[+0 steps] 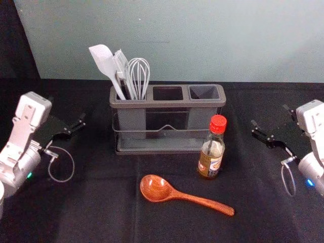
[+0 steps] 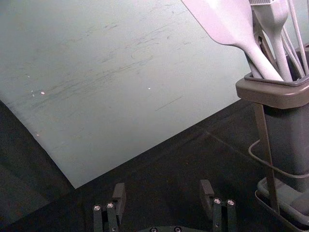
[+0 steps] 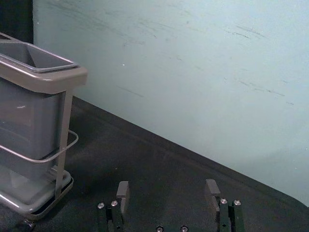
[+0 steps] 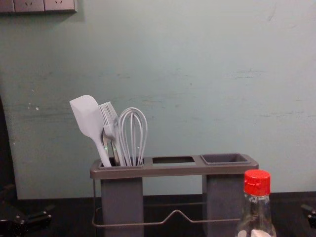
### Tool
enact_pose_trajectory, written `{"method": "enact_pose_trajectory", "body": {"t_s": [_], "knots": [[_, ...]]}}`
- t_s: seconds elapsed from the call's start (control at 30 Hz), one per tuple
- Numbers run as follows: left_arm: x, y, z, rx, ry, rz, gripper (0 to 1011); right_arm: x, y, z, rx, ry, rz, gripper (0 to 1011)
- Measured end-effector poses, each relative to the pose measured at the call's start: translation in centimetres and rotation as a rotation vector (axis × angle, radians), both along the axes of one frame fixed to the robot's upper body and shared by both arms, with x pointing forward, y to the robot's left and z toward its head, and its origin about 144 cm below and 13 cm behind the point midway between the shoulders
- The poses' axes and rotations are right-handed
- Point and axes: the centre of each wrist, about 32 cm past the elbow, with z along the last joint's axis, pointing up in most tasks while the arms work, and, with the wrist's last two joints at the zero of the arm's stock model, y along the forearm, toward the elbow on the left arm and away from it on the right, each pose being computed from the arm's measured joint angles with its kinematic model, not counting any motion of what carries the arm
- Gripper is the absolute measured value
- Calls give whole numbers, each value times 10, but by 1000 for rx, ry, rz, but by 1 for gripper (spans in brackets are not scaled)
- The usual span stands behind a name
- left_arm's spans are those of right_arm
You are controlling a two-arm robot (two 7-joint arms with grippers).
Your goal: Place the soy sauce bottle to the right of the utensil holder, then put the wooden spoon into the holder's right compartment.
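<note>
The right gripper (image 1: 269, 115) is off to the right of the holder (image 1: 167, 103), its 2 fingers spread wide with bare air between them. In the right wrist view, the right gripper (image 3: 167, 186) has hold of nothing. Inward from it, to its left and nearer the robot, the soy sauce bottle (image 1: 210, 154) stands upright, red cap on, in front of the holder's right part and apart from it. Farther left and nearer the robot lies the wooden spoon (image 1: 177, 194), its bowl toward the left gripper (image 1: 67, 109) and its handle end toward the right arm's side.

The left gripper is to the left of the holder, also wide open; the left wrist view shows the gap between its 2 fingers.

The holder stands between the 2 grippers. Its left compartment (image 1: 131, 119), closest to the left gripper, holds a spatula (image 1: 103, 61), a brush (image 1: 121, 63) and a whisk (image 1: 139, 71). The right compartment (image 1: 204, 92) is the closest to the right gripper. Beyond both grippers rises a pale wall (image 1: 202, 40).
</note>
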Motion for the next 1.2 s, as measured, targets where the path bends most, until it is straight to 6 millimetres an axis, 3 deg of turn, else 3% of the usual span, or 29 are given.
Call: {"method": "enact_pose_trajectory", "body": {"t_s": [0.33, 0.5, 0.9, 1.2], "knots": [[0, 0, 0, 0, 0, 0, 1005, -5, -1, 1, -1, -2, 5, 1003], [0, 0, 0, 0, 0, 0, 1004, -19, -3, 2, -5, -13, 27, 1003], [0, 0, 0, 0, 0, 0, 1005, -76, -7, 3, 34, -23, 153, 1003], [0, 0, 0, 0, 0, 0, 1005, -98, 2, 6, 150, -9, 283, 1003]]}}
